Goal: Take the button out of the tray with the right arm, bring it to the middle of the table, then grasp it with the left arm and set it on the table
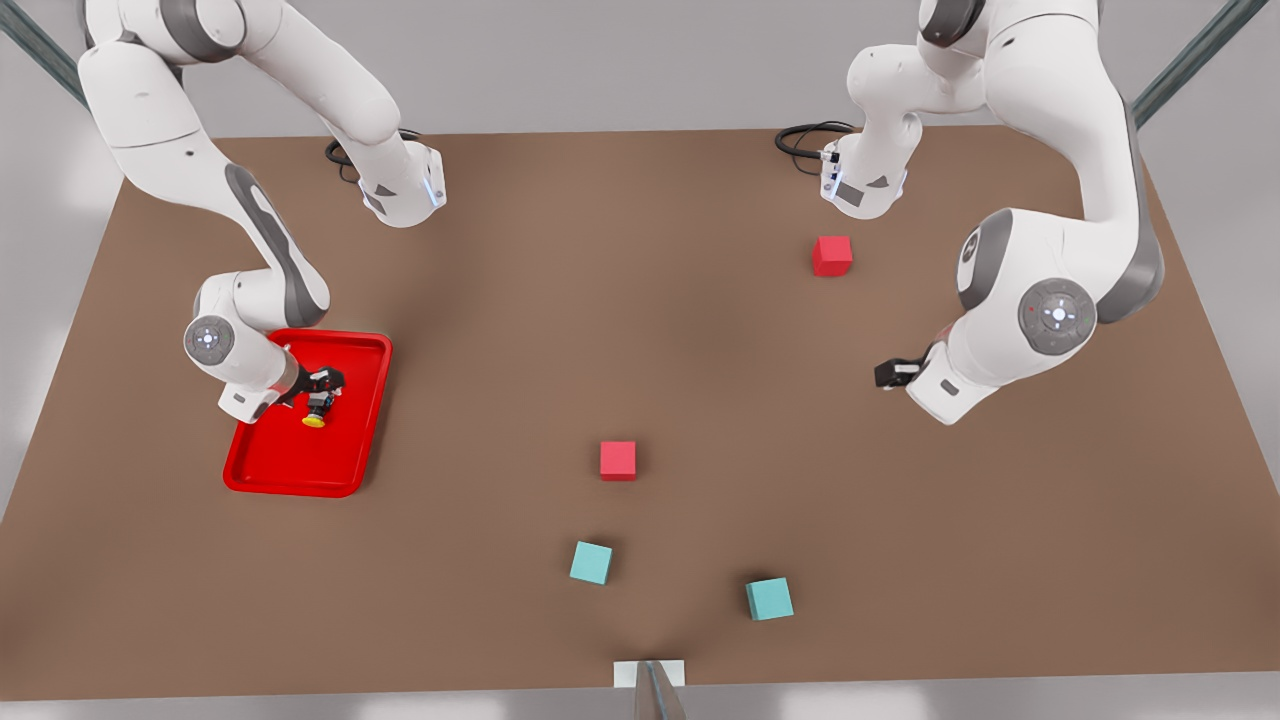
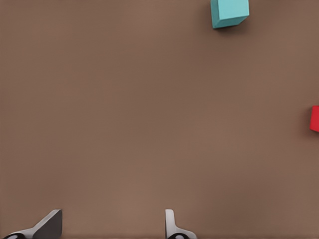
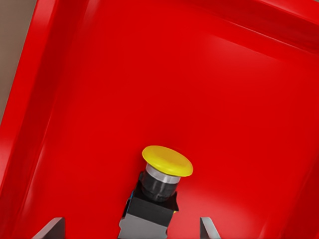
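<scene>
Down inside the tray (image 1: 268,470), the right pincer (image 1: 322,392) is seen with its fingers (image 3: 51,228) set apart, one on either side of the button's dark base; contact cannot be told. The button (image 3: 160,186) is seen lying tilted on the tray floor, its yellow cap turned away from the pincer. In the front view the button (image 1: 316,411) is found near the middle of the red tray, which is placed on the brown surface (image 1: 640,330) at the front view's left.

Over at the front view's right, the left pincer (image 1: 893,372) is held above bare surface, waiting. In the left wrist view its fingers (image 2: 50,225) are spread apart with nothing between them.

Between the arms, a red cube (image 1: 618,460) is seen near the middle, a second red cube (image 1: 832,255) farther back, and two teal cubes (image 1: 591,562) near the front edge.
</scene>
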Tool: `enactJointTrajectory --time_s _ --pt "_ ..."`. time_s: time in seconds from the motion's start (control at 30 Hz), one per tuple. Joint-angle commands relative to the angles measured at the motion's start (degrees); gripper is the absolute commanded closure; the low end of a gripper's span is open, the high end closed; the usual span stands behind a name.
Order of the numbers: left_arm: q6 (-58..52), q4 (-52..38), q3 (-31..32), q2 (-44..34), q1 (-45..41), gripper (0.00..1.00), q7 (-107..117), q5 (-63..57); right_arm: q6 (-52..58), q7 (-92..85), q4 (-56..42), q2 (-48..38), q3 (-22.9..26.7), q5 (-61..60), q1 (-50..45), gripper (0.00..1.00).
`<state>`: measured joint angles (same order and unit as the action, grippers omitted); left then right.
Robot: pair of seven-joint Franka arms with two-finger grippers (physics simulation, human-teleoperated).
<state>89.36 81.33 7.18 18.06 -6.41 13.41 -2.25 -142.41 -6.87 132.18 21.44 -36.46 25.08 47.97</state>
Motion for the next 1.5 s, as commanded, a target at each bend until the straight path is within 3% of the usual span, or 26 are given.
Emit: enactJointTrajectory --time_s 0.0,0.6,0.67,0.7,1.03,1.07,1.1,1.27,1.33,1.47 --pt "0.1 -0.1 0.0 0.0 -0.1 0.0 -0.1 -0.4 -0.4 0.6 -0.1 0.2 0.0 0.2 0.1 0.0" --pt "0.1 -0.4 -0.1 0.4 -0.9 0.0 -0.2 -0.5 -0.5 0.7 -2.5 5.2 0.0 3.5 1.4 0.0" --pt "0.1 -0.5 0.0 0.3 -1.5 0.0 -11.3 -5.0 -0.5 0.7 -2.5 5.5 0.0 3.7 1.7 0.0" --pt "0.0 -0.4 0.1 0.3 -2.3 0.0 -2.9 -5.1 -0.5 0.8 -2.4 5.5 0.0 3.9 1.7 0.0" --pt "-0.1 -0.4 0.1 0.2 -2.3 0.0 -2.9 -5.0 -2.1 1.7 -1.7 6.9 0.0 4.8 2.8 0.0" --pt "-0.1 -0.4 0.1 0.2 -2.2 0.0 -2.9 -4.9 -2.1 1.9 -1.7 6.9 0.0 4.7 2.7 0.04" --pt "-0.1 -0.4 0.1 0.2 -2.3 0.0 -2.9 -5.0 -2.1 2.5 -1.7 6.9 0.0 4.7 2.7 0.27" --pt "-0.1 -0.4 0.1 0.3 -2.2 0.0 -3.0 -5.0 -2.0 2.5 -1.7 6.2 0.0 4.9 3.6 0.32" --pt "-0.1 -0.4 0.1 0.3 -2.2 0.0 -2.9 -5.0 -2.0 2.5 -1.7 6.3 0.0 4.9 3.6 0.42" --pt "-0.1 -0.5 0.1 0.2 -2.3 0.0 -2.9 -5.0 -2.1 2.8 -1.7 6.4 0.0 4.9 3.4 0.5"
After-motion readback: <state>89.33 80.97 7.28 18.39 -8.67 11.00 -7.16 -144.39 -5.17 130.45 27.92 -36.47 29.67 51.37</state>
